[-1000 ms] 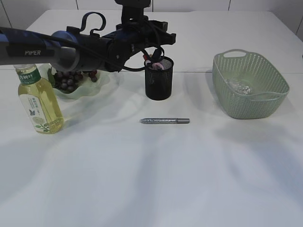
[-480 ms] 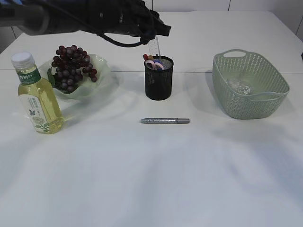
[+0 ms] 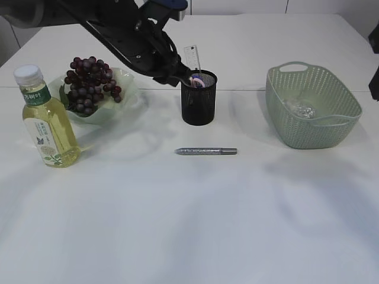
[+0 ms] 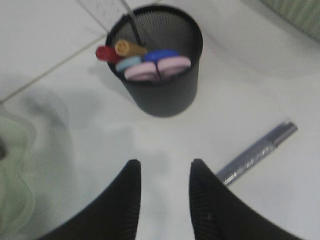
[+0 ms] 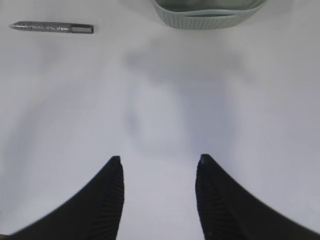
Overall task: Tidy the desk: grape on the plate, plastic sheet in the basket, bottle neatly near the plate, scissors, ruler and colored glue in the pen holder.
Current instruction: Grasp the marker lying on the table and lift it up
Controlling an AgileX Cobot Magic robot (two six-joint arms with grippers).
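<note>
White desk, glue pen (image 3: 206, 151) lying loose before the pen holder (image 3: 199, 97). Left gripper (image 4: 162, 172) parted, empty; right gripper (image 5: 157, 172) wide, empty. We judge the round pen may roll if pinched off-centre.

Open table surrounds the glitter pen (image 3: 206, 151) on all sides. Pen holder (image 3: 199, 98) stands just behind it; basket (image 3: 312, 106) and bottle (image 3: 48, 120) flank, well apart.

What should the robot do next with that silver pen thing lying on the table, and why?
Probably the left gripper, open and empty, should come down toward the silver glue pen and pick it up. It lies alone on the table in front of the pen holder, which already holds the ruler and scissors. Grapes, bottle and sheet look sorted.
</note>
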